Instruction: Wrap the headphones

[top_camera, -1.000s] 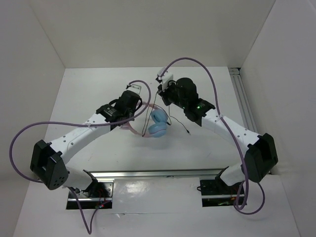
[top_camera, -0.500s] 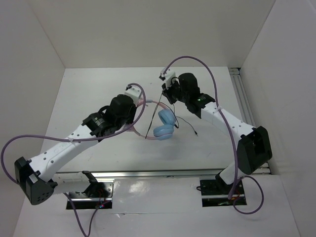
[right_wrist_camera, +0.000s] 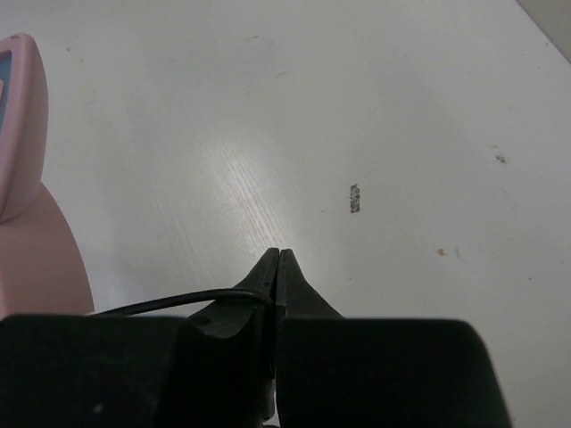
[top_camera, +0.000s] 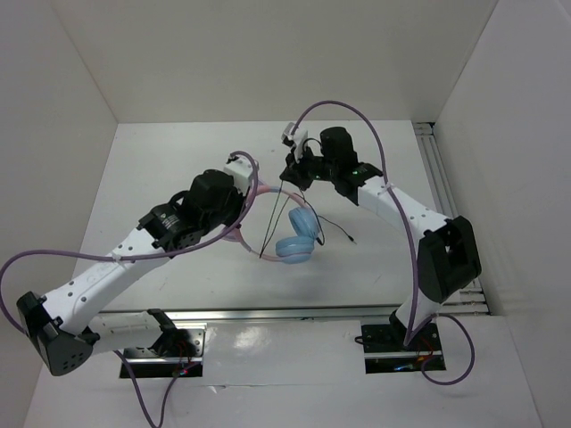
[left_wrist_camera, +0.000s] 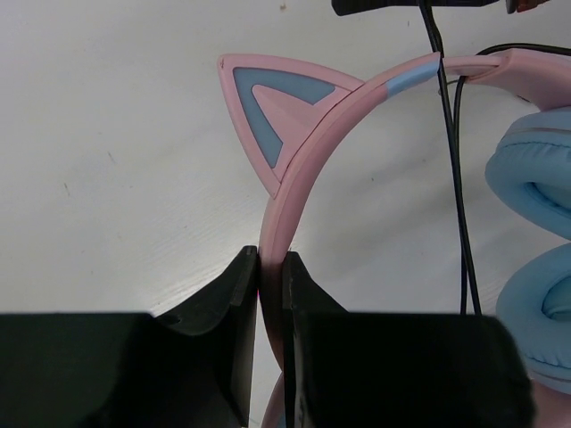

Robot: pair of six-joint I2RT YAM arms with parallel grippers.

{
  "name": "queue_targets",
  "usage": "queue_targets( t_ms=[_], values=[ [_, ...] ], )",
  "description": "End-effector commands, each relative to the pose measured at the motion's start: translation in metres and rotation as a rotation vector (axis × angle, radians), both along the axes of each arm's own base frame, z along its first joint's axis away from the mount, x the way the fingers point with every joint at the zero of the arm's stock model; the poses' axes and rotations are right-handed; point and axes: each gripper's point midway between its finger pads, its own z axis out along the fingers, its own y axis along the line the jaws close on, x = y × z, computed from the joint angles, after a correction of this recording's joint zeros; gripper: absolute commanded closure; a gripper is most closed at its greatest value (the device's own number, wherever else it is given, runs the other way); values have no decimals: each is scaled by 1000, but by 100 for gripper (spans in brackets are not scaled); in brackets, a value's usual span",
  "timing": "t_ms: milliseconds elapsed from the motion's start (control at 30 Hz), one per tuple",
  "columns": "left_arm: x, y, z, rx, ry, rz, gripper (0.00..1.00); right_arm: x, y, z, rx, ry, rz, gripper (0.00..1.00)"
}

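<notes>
The headphones are held up above mid-table: a thin pink cat-ear headband (top_camera: 253, 189) and two light-blue ear cups (top_camera: 299, 237). My left gripper (top_camera: 246, 203) is shut on the headband (left_wrist_camera: 312, 152) just below a cat ear (left_wrist_camera: 268, 102), with the ear cups (left_wrist_camera: 535, 178) to its right. My right gripper (top_camera: 288, 175) is behind the headband, shut on the thin black cord (right_wrist_camera: 178, 300), which enters its jaws from the left. The cord (top_camera: 272, 223) runs taut from that gripper across the band towards the front, and its loose end (top_camera: 348, 236) trails to the right. In the left wrist view the cord (left_wrist_camera: 459, 178) crosses the band.
Thick purple robot cables (top_camera: 375, 147) loop above both arms. An aluminium rail (top_camera: 439, 174) runs along the right wall and another (top_camera: 268, 314) along the near edge. White walls enclose the table on the left, back and right.
The left gripper has raised the headphones. The right gripper has come down slightly with the cord, which now stretches straight across the headband.
</notes>
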Motion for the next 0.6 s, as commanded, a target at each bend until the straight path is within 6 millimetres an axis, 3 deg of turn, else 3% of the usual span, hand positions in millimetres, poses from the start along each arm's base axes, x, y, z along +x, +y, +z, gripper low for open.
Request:
queue_targets(
  t_ms=[0,167,267,433,500,533,567],
  values=[
    [-24,-3,42,-74,-24,-76,100,33,-16,34,102,-106,-70,97],
    [-28,8,60,-104,-48,-27,100,29,-12,23,160,-69,-46,96],
    [-33,7,68,-134,-48,-43,100,25,-4,29,217,-60,-10,91],
    [-42,5,87,-198,-45,-53,100,21,5,28,330,-11,55,50],
    [-45,5,92,-214,-39,-55,100,17,11,19,355,27,94,45],
    [-45,4,91,-206,-30,-54,100,17,15,25,388,21,111,44],
    [-46,3,90,-217,-21,-58,100,16,17,15,395,49,127,43]
  ],
)
